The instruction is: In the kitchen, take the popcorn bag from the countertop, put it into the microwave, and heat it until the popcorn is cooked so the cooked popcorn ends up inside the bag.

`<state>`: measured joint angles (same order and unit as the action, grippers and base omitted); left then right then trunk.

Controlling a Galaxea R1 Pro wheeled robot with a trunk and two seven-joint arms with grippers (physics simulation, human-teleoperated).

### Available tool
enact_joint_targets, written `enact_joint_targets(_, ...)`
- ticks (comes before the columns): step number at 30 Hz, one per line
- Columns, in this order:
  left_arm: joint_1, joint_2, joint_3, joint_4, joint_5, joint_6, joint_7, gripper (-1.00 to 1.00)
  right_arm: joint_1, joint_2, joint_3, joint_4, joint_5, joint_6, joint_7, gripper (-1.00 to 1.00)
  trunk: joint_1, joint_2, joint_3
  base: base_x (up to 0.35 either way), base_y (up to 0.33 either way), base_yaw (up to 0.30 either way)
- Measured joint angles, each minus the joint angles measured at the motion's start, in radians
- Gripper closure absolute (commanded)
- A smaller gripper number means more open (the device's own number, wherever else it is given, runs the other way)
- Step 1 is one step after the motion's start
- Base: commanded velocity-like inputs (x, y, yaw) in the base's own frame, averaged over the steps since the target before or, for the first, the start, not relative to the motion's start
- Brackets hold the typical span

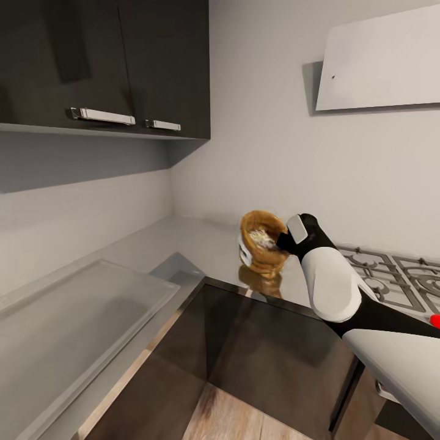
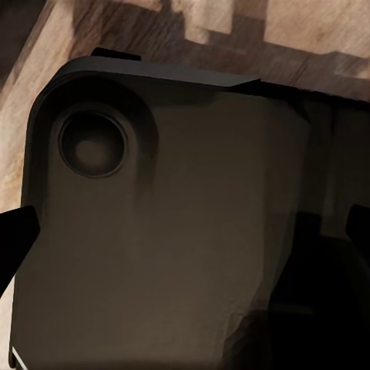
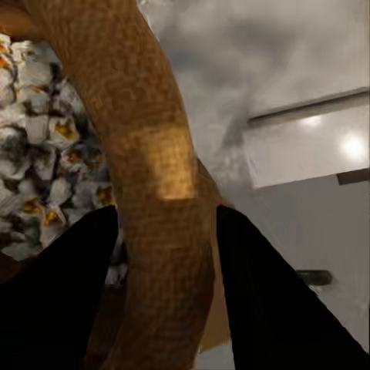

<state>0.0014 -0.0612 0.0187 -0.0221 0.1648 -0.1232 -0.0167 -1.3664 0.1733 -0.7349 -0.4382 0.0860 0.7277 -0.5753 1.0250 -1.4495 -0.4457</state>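
The popcorn bag, a tan wrinkled sack with a rolled rim, sits tilted at the front edge of the grey countertop, its reflection right beneath it. I cannot tell whether it touches the surface. My right gripper is shut on the bag's rim from the right. In the right wrist view the two dark fingers straddle the rolled rim, with white-and-yellow popcorn inside the bag. My left gripper hangs open over my own dark base. The microwave is out of view.
A steel gas hob lies right of the bag, under a white hood. Dark upper cabinets hang at the left. A pale glassy panel covers the left counter run. Dark cabinet fronts stand below, with wooden floor underneath.
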Motion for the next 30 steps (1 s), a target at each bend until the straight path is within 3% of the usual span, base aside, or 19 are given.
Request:
enact_joint_targets(9,0.0,0.0,0.0,0.0,0.0,0.0,0.0,-1.0,0.0,0.0,0.006,-0.014,0.011,0.009,-0.007,1.0,0.0,0.0,0.0,0.0,0.0,0.0)
enact_joint_targets(15,0.0,0.0,0.0,0.0,0.0,0.0,0.0,-1.0,-0.001,0.0,0.014,-0.019,0.015,0.039,-0.136,1.0,0.0,0.0,0.0,0.0,0.0,0.0)
enact_joint_targets(17,0.0,0.0,0.0,0.0,0.0,0.0,0.0,-1.0,-0.001,0.0,0.053,-0.027,0.017,0.094,-0.167,1.0,0.0,0.0,0.0,0.0,0.0,0.0)
enact_joint_targets(19,0.0,0.0,0.0,0.0,0.0,0.0,0.0,-1.0,-0.001,0.0,0.099,-0.068,0.018,0.143,-0.194,1.0,0.0,0.0,0.0,0.0,0.0,0.0)
enact_joint_targets(21,0.0,0.0,0.0,0.0,0.0,0.0,0.0,-1.0,-0.001,0.0,0.123,-0.167,0.018,0.314,-0.214,1.0,0.0,0.0,0.0,0.0,0.0,0.0)
enact_joint_targets(24,0.0,-0.001,0.0,0.0,0.0,0.0,0.0,-1.0,-0.001,0.0,0.127,-0.319,0.011,0.313,-0.217,1.0,0.0,0.0,0.0,0.0,0.0,0.0)
enact_joint_targets(30,0.0,0.0,0.0,0.0,0.0,0.001,0.0,-1.0,-0.001,0.0,0.125,-0.411,0.006,0.313,-0.196,1.0,0.0,0.0,0.0,0.0,0.0,0.0)
